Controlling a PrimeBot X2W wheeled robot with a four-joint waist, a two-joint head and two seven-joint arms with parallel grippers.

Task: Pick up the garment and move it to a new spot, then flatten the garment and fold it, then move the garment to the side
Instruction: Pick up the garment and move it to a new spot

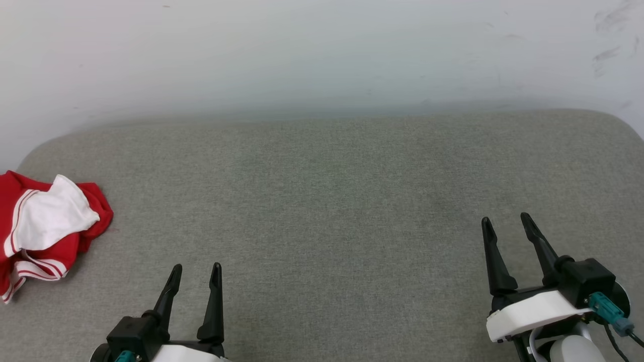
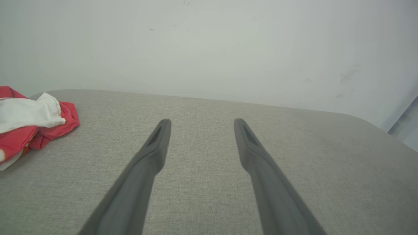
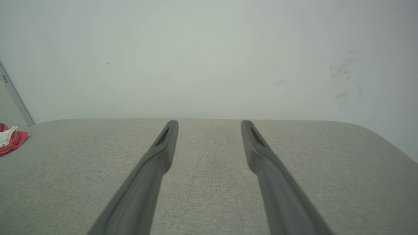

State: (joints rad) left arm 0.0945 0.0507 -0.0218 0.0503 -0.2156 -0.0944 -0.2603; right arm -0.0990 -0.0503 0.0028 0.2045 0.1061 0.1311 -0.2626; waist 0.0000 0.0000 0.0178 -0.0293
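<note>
A crumpled red garment (image 1: 48, 231) with a white sleeve folded across its top lies bunched at the far left edge of a gray fabric-covered table (image 1: 322, 201), its red-and-white striped trim showing along the lower folds. Any print on it is hidden in the heap. The left end effector (image 1: 196, 268) hovers at the lower left of the head view, its two dark fingers spread apart and gripping nothing, to the right of the garment and apart from it. The right end effector (image 1: 505, 219) sits at the lower right, well apart from the garment, its fingers likewise parted and empty.

In the left wrist view, the left end effector (image 2: 201, 121) points across the table toward a pale wall (image 2: 209, 49), with the garment (image 2: 32, 127) off to the left of its fingers. In the right wrist view, the right end effector (image 3: 209, 122) faces the same wall, scuffed with dark marks at the right, and the garment (image 3: 11, 140) appears small at the far left edge.
</note>
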